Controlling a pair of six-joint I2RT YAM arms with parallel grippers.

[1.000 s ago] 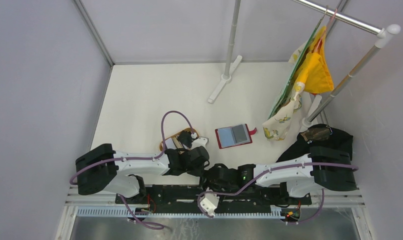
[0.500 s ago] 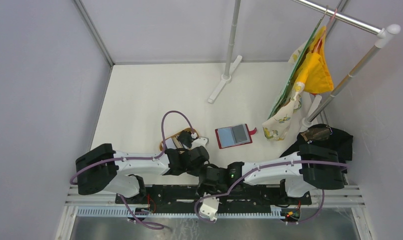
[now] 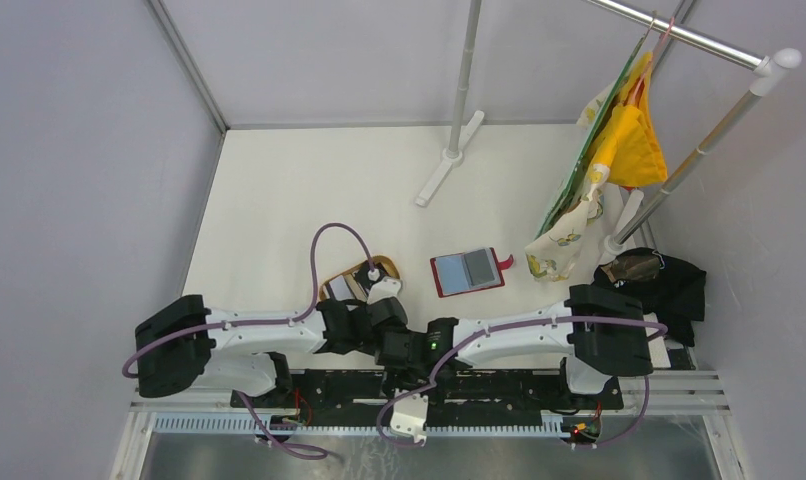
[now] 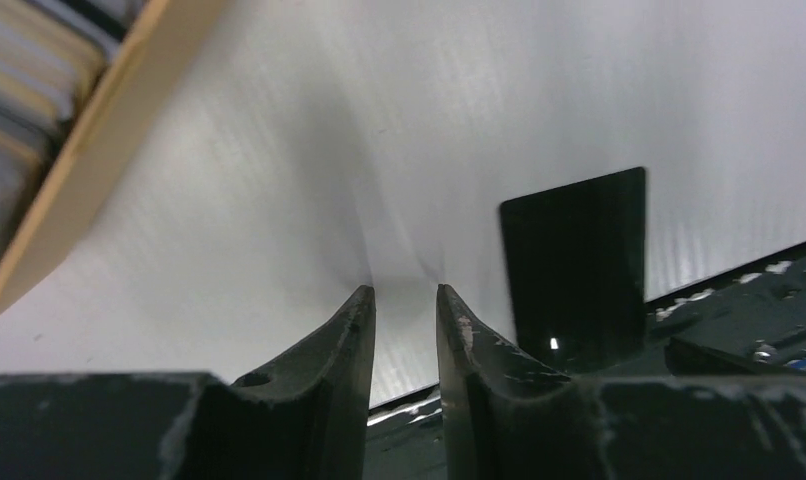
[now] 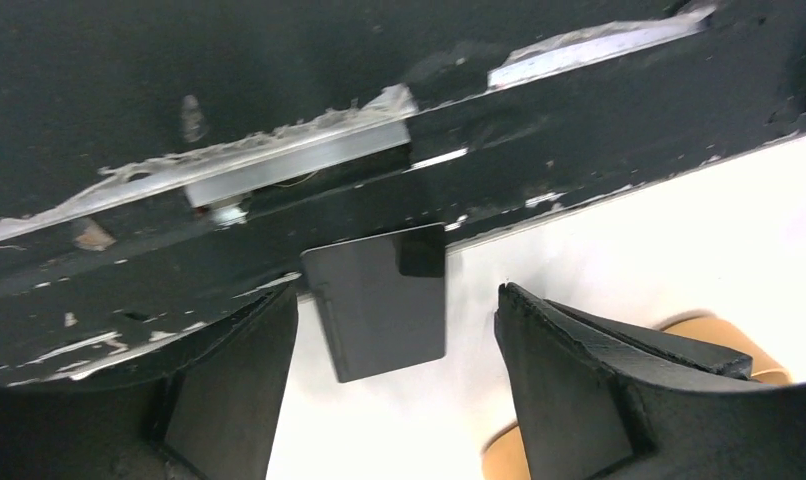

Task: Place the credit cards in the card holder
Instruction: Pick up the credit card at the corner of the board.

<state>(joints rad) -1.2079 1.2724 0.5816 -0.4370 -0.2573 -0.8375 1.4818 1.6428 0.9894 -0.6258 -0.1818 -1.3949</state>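
Observation:
A black credit card lies flat at the table's near edge, part of it hanging over the dark rail. It lies just right of my left gripper, whose jaws stand a little apart with nothing between them. My right gripper is open wide, and the same black card lies on the table just ahead of the gap between its fingers, untouched. Seen from above, both grippers meet at the near edge. The red card holder lies open further back. More cards sit in the wooden tray.
A clothes rack with yellow and patterned cloths stands at the back right, one of its feet mid-table. A black garment lies at the right edge. The black base rail runs along the near edge.
The right gripper has turned beside the left gripper, its jaws opening wider. The left arm has drawn back slightly and its jaws have parted a little.

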